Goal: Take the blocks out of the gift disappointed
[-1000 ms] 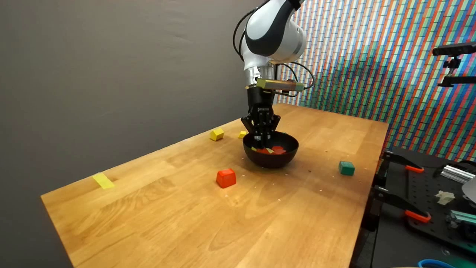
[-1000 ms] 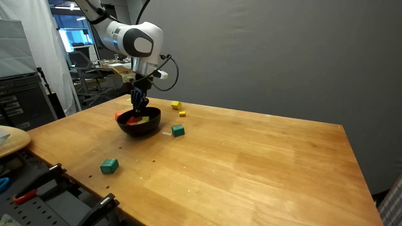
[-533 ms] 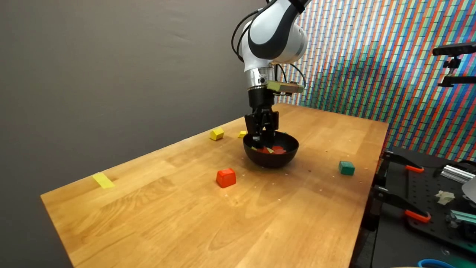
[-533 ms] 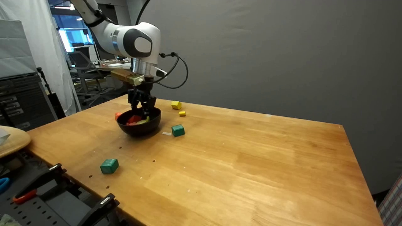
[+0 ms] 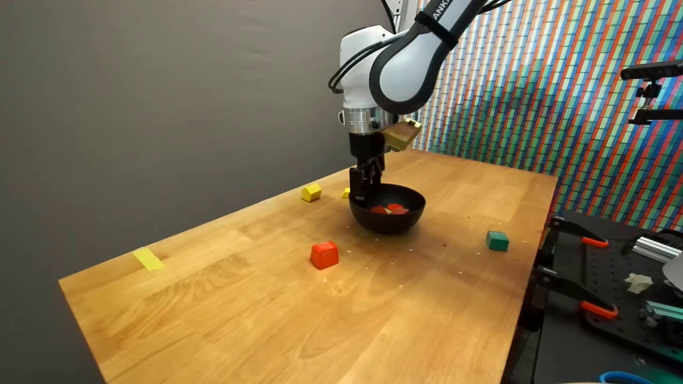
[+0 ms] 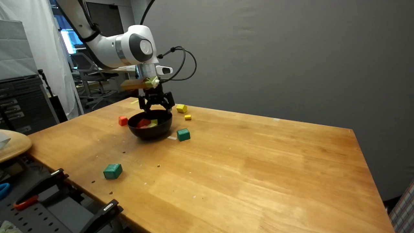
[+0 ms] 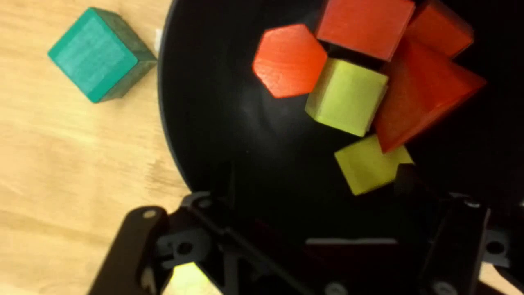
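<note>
Black bowl (image 6: 150,133) holds red blocks (image 7: 288,63) and yellow blocks (image 7: 348,98). Gripper (image 6: 158,111) is released, jaws wide apart at the bowl's rim. A green block (image 7: 96,57) sits on the table (image 6: 258,168), just beside the bowl.

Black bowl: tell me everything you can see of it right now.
The black bowl is round and smooth, dark inside and out, with a plain rim and no handle in view; its material can't be told for sure. It stands upright on the wooden table, beside a green block. Several red blocks and two yellow blocks lie in it. The fingers are spread apart near its rim; whether they touch it is unclear.
</note>
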